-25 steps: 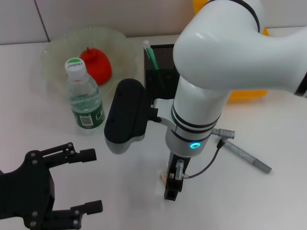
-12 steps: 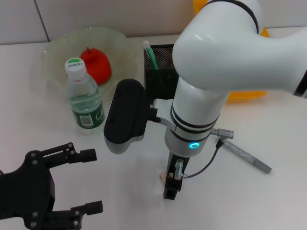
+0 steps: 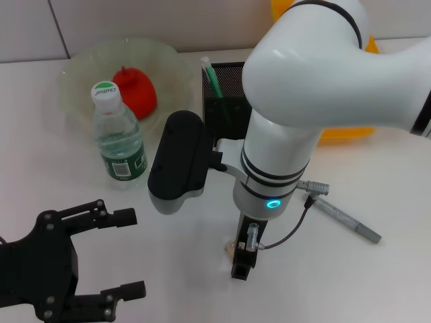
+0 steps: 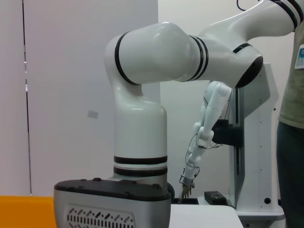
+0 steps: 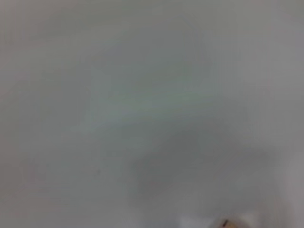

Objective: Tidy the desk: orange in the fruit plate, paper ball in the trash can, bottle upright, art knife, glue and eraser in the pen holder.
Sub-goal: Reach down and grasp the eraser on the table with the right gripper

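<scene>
My right gripper [image 3: 240, 268] points straight down at the table near the front middle, right beside a small tan eraser [image 3: 230, 247]. Whether it touches the eraser is hidden by the arm. A grey art knife [image 3: 345, 218] lies on the table to its right. The black mesh pen holder [image 3: 227, 86] holds a green-and-white glue stick [image 3: 210, 73]. Left of it, the bottle [image 3: 118, 134] stands upright in front of the fruit plate [image 3: 81, 74], which holds the orange [image 3: 135, 91]. My left gripper [image 3: 128, 254] is open and empty at the front left. The paper ball is out of view.
A yellow-orange trash can [image 3: 347, 132] stands behind my right arm at the back right, and shows as a yellow edge [image 4: 23, 211] in the left wrist view. The right wrist view shows only blurred table with a tan speck [image 5: 223, 222].
</scene>
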`<action>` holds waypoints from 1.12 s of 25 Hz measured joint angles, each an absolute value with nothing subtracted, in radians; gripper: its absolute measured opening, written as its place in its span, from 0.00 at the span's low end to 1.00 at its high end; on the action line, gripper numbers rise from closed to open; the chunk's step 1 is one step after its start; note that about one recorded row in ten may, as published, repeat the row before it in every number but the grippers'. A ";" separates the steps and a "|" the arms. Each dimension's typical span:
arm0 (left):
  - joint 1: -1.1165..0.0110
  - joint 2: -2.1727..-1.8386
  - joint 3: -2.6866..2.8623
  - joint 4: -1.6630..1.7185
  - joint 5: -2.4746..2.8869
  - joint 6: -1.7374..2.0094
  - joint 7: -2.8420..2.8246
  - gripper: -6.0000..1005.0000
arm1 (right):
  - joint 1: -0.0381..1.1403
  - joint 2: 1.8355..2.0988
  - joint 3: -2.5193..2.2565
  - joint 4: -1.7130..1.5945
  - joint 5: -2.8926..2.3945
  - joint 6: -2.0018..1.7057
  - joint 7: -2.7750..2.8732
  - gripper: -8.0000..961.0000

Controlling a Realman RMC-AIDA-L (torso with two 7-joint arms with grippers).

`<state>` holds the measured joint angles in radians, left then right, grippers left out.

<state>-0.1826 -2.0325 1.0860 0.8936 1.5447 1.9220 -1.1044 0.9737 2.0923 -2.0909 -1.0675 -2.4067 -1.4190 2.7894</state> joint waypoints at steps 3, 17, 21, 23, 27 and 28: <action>-0.184 -2.032 1.086 0.893 1.545 1.922 -1.104 0.80 | 0.974 2.092 -2.091 -1.068 -2.407 -1.419 2.794 0.67; -0.187 -2.033 1.083 0.891 1.545 1.922 -1.104 0.80 | 0.974 2.092 -2.088 -1.075 -2.404 -1.416 2.795 0.49; -0.187 -2.033 1.082 0.893 1.545 1.922 -1.104 0.80 | 0.974 2.092 -2.081 -1.075 -2.404 -1.415 2.797 0.43; -0.187 -2.033 1.082 0.894 1.545 1.922 -1.104 0.80 | 0.972 2.092 -2.077 -1.075 -2.404 -1.414 2.798 0.42; -0.187 -2.033 1.083 0.894 1.545 1.922 -1.104 0.80 | 0.962 2.092 -2.062 -1.086 -2.410 -1.415 2.798 0.41; -0.188 -2.033 1.083 0.894 1.545 1.922 -1.103 0.80 | 0.959 2.092 -2.056 -1.088 -2.412 -1.416 2.798 0.40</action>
<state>-0.1878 -2.0325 1.0829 0.8943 1.5447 1.9220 -1.1034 0.9591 2.0922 -2.0557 -1.0881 -2.4123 -1.4156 2.7979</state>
